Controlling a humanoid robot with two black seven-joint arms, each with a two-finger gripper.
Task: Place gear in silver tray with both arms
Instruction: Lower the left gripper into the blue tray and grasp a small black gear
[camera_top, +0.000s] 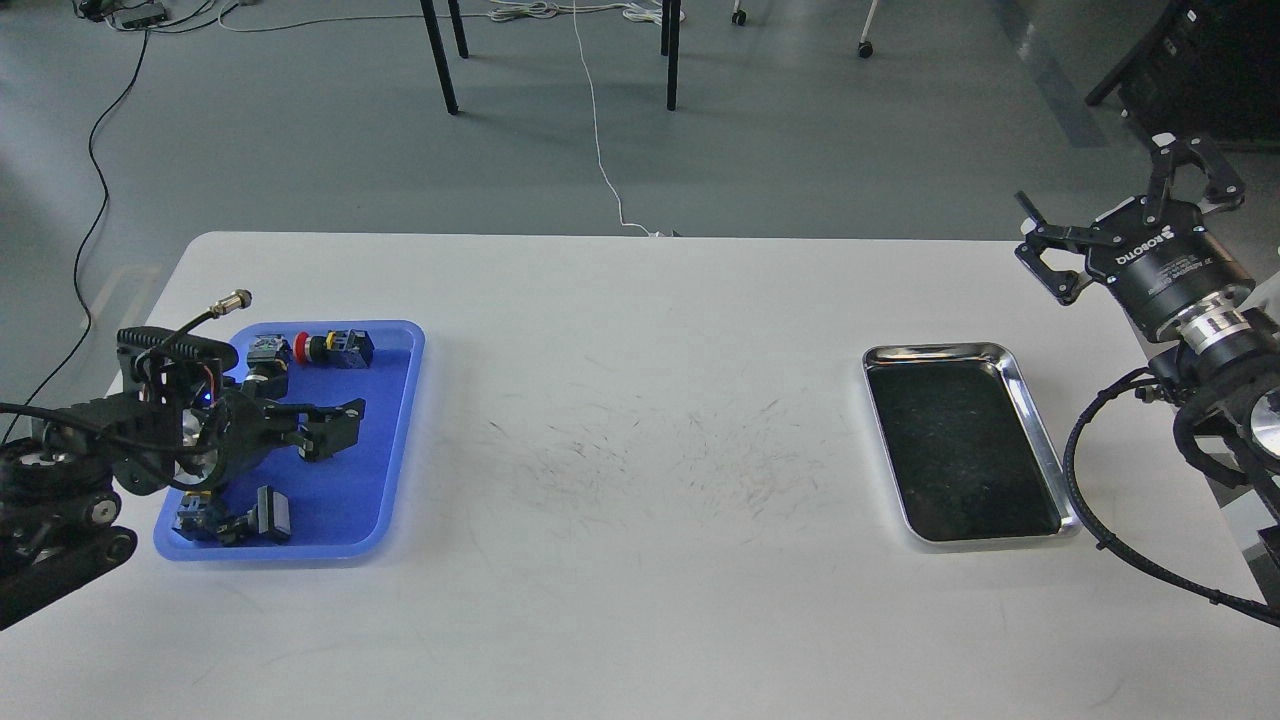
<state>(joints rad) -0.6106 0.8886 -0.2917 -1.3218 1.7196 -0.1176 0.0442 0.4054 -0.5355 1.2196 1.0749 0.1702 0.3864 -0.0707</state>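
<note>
Shiny silver tray (1035, 415), dark btm, seemingly empty

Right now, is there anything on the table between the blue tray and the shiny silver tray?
No. In the head view, only bare white table with faint dark scuff marks lies between the blue tray and the silver tray.

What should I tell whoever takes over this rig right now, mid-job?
Left gripper: open, low over the blue tray, holding nothing that shows.
Right gripper: open and empty, raised past the table's right edge, beyond the silver tray.
Parts: the red-button switch and other dark parts lie in the blue tray; one sits near its front edge.
Done: nothing delivered; the silver tray holds nothing.
Left: grasp a part from the blue tray, carry it across the white table, probably hand it to the right arm, and set it in the silver tray.
</note>
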